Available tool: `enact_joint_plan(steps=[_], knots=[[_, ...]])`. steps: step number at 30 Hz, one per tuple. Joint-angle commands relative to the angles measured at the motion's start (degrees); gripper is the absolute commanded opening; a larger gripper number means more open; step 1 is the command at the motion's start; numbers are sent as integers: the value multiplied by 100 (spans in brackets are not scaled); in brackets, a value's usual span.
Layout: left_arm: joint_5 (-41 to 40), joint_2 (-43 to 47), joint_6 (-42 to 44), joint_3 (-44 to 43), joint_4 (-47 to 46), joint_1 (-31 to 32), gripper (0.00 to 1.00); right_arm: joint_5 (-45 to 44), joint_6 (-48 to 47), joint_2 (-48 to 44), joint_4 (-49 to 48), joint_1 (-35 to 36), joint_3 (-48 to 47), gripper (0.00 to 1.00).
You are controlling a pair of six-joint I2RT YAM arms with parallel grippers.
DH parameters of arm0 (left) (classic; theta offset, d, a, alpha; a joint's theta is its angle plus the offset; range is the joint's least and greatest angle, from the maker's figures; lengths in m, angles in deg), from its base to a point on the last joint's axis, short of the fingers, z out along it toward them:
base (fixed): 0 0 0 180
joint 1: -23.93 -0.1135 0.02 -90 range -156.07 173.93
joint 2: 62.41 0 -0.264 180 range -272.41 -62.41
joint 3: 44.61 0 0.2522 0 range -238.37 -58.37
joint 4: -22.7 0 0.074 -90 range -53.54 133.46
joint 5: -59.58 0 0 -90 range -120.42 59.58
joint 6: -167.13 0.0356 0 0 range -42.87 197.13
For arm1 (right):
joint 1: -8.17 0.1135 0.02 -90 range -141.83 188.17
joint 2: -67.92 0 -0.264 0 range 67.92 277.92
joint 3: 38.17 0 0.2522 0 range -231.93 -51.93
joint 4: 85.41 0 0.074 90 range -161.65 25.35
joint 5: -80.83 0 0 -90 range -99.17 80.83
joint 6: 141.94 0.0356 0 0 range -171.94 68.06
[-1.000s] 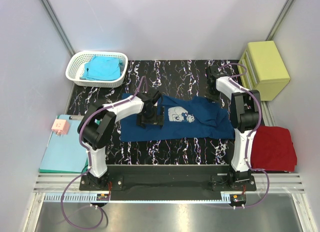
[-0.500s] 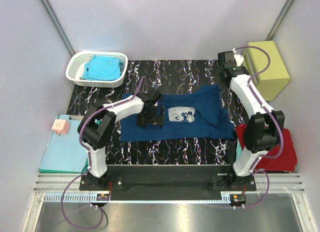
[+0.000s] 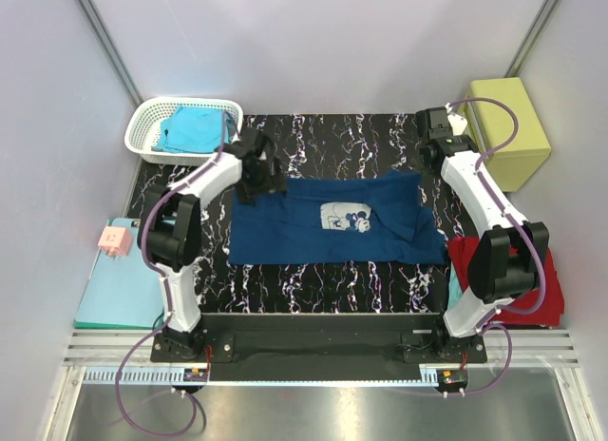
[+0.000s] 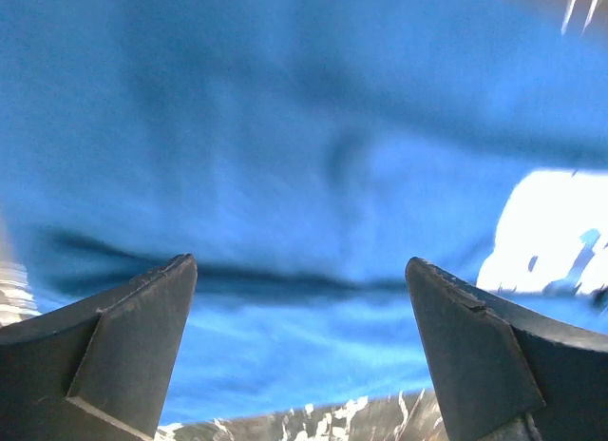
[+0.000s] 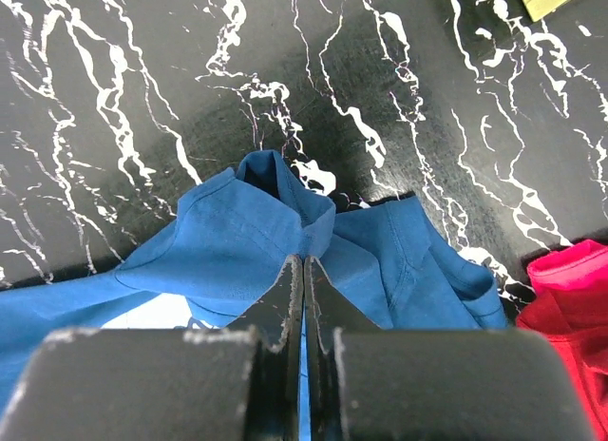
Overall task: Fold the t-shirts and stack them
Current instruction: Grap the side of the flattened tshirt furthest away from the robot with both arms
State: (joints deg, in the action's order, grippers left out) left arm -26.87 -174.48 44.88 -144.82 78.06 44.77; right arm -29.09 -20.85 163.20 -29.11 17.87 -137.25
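A navy blue t-shirt [image 3: 332, 227] with a pale mouse print [image 3: 345, 217] lies spread across the black marbled mat [image 3: 323, 137]. My left gripper [image 3: 264, 180] hovers open over its far left corner; in the left wrist view blue cloth [image 4: 285, 127] fills the space beyond the spread fingers [image 4: 142, 336], with nothing between them. My right gripper [image 3: 425, 165] is shut on a fold of the shirt [image 5: 228, 251] at its far right corner, the jaws pressed together on the cloth. A turquoise t-shirt [image 3: 195, 129] lies in the basket. A red t-shirt [image 3: 518, 279] lies at the right.
The white basket [image 3: 152, 113] stands at the back left. A yellow-green box [image 3: 503, 127] sits at the back right beside my right arm. A teal clipboard [image 3: 119, 284] with a pink note [image 3: 116, 239] lies left of the mat. Grey walls close the cell in.
My left gripper has left the middle of the shirt by the print and gone to its far left corner. My right arm swung outward, drawing the shirt's right end toward the far right.
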Motion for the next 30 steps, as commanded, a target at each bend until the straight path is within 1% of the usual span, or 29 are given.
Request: enact_joint_plan(steps=[1,5,11,12,15,22,25,30], knots=[[-258,-77,17,-556,111,-422,99,-179,-121,-423,-53,-11,24,0],[-311,-402,52,-1021,146,-686,99,-117,-121,-388,-97,-11,77,0],[-355,-877,184,-1671,181,-801,99,6,-103,-300,-132,-2,33,0],[-520,-1008,219,-1760,190,-818,99,41,-103,-283,-132,-3,24,0],[-592,-1228,298,-2076,190,-906,97,85,-77,-247,-150,-3,50,0],[-917,-1484,360,-2630,199,-1091,84,129,-68,-239,-229,6,173,0],[-936,-1589,334,-2753,208,-1196,82,147,-68,-203,-220,15,165,0],[-918,-1739,281,-2772,208,-1223,68,155,-77,-142,-238,24,130,0]])
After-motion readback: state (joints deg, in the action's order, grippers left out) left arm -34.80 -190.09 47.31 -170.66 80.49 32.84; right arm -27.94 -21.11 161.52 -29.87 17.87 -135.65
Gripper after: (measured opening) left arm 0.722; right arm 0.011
